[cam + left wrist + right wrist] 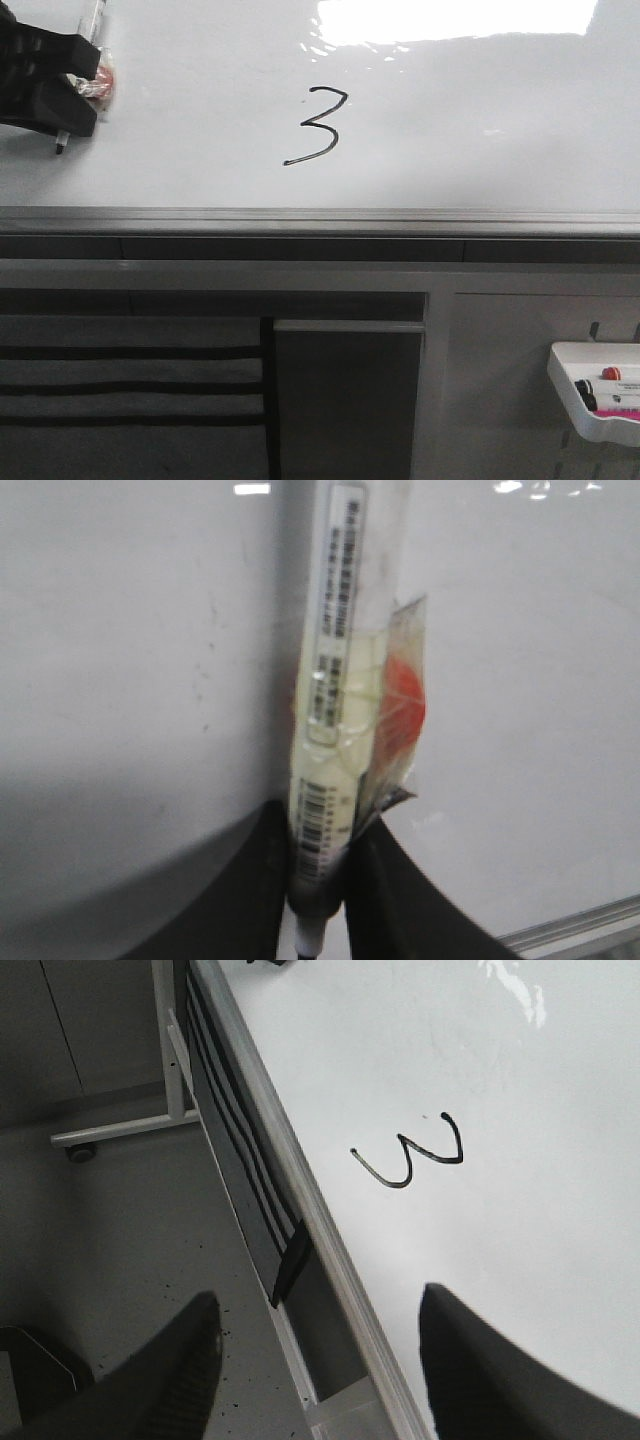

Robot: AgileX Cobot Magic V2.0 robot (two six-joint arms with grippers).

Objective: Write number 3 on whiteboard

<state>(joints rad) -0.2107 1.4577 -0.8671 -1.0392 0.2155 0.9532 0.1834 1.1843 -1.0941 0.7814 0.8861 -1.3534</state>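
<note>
The whiteboard [480, 130] fills the upper part of the front view, glossy with glare at the top. A black hand-drawn number 3 [318, 125] with a curled lower tail sits near its middle; it also shows in the right wrist view [412, 1150]. My left gripper [62, 95] is at the board's far left, well left of the digit, shut on a marker [335, 720] wrapped in clear tape with a red patch. The marker's tip [60, 148] points down at the board. My right gripper [318, 1310] is open and empty, over the board's grey edge strip [300, 1200].
A grey metal edge strip [320, 220] runs along the board's near side. A small white tray [585, 400] with markers hangs at the lower right. Below the board are dark panels and a stand with a wheel [80, 1150] on the floor.
</note>
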